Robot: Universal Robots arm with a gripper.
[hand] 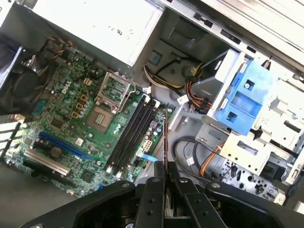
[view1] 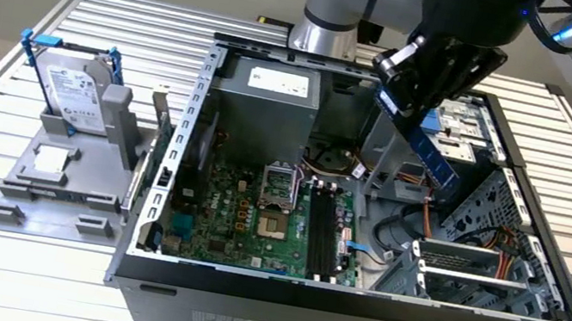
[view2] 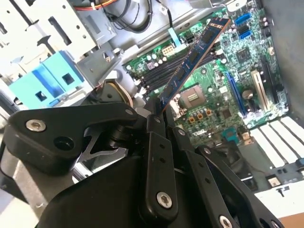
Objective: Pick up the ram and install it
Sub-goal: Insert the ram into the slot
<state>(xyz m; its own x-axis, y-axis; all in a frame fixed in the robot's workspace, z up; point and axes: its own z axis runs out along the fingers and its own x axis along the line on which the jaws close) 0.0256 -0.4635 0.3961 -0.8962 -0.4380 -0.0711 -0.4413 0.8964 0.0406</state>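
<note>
The ram [view1: 424,145] is a blue stick with dark chips. It hangs tilted above the open computer case [view1: 356,299], and my gripper [view1: 406,83] is shut on it between its two ends. In the second wrist view the ram [view2: 192,59] slants out from my gripper [view2: 156,114] over the motherboard. In the first wrist view the ram [hand: 165,135] appears edge-on as a thin line leaving my gripper [hand: 165,167]. The black memory slots [view1: 323,228] lie below it and to the exterior view's left, with nothing in them [hand: 133,130].
A silver hard drive in a blue frame [view1: 76,95] stands on a grey fixture [view1: 54,191] at the exterior view's left. Inside the case are the power supply [view1: 267,101], drive cage [view1: 476,275], cables [view1: 420,227] and a blue bracket [hand: 240,97].
</note>
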